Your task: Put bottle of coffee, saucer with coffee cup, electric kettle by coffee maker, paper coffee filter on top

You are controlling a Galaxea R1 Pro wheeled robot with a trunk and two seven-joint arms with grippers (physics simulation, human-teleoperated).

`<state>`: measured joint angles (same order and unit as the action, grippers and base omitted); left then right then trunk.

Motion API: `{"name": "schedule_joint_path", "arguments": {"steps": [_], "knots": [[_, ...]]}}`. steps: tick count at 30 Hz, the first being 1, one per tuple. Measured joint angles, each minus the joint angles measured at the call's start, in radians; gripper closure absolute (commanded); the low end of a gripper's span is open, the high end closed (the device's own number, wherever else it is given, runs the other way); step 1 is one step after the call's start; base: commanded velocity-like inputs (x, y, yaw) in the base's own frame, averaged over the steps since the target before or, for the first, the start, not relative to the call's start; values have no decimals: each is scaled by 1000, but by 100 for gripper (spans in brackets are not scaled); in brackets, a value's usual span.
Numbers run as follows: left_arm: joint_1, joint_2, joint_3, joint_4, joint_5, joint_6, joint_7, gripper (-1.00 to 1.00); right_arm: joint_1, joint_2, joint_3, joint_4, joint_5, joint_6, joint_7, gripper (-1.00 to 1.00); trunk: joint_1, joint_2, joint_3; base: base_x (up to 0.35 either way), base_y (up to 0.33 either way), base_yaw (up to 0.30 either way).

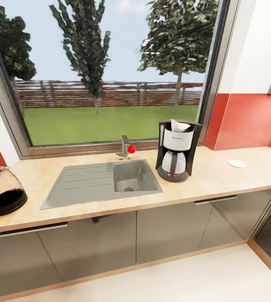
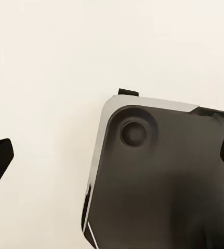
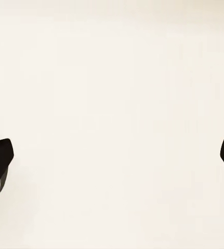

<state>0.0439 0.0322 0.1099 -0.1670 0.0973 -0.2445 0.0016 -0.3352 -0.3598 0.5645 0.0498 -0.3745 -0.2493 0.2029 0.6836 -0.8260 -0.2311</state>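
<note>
Four task things in sight: the coffee maker, the paper coffee filter, the saucer and the electric kettle, all on the worktop.
Worktop (image 1: 219,184): long, light wood grain, running under a wide window, with glossy dark grey cabinet fronts below.
Sink (image 1: 104,180): grey steel, set into the worktop about in the middle, the drain board on the side toward the kettle; a tap with a red knob (image 1: 131,149) stands behind it.
Coffee maker (image 1: 176,150): upright, just beside the sink on the side of the red wall, the pale carafe in its base and the red switch low at the front.
Paper coffee filter (image 1: 179,125): white, it sits in the top of the coffee maker and sticks up a little above the rim.
Saucer (image 1: 236,163): flat and white, alone on the worktop, well apart from the coffee maker, toward the red wall.
Electric kettle (image 1: 0,191): dark round glass, at the far end of the worktop beyond the sink, partly cut by the picture edge.
Left end effector (image 2: 112,161): wide open, both black fingertips at the picture edges, nothing between them; under it a pale floor and a dark grey rounded corner of the robot base (image 2: 158,181).
Right end effector (image 3: 112,161): also wide open and holding nothing, over the plain pale floor.
</note>
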Motion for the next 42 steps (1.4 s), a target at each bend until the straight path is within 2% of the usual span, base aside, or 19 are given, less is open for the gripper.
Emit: {"name": "schedule_joint_path", "arguments": {"steps": [14, 30, 42], "knots": [[0, -1, 2, 0, 0, 0, 0, -100, 6, 5, 1, -4, 0, -28, -8, -100, 0, 0, 0, 0, 0, 4], [0, 0, 1, 0, 0, 0, 0, -100, 6, 8, 1, -5, -1, -30, -10, -100, 0, 0, 0, 0, 6, 236], [0, 0, 3, 0, 0, 0, 0, -100, 6, 8, 1, -5, -1, -30, -10, -100, 0, 0, 0, 0, 243, 72]]}}
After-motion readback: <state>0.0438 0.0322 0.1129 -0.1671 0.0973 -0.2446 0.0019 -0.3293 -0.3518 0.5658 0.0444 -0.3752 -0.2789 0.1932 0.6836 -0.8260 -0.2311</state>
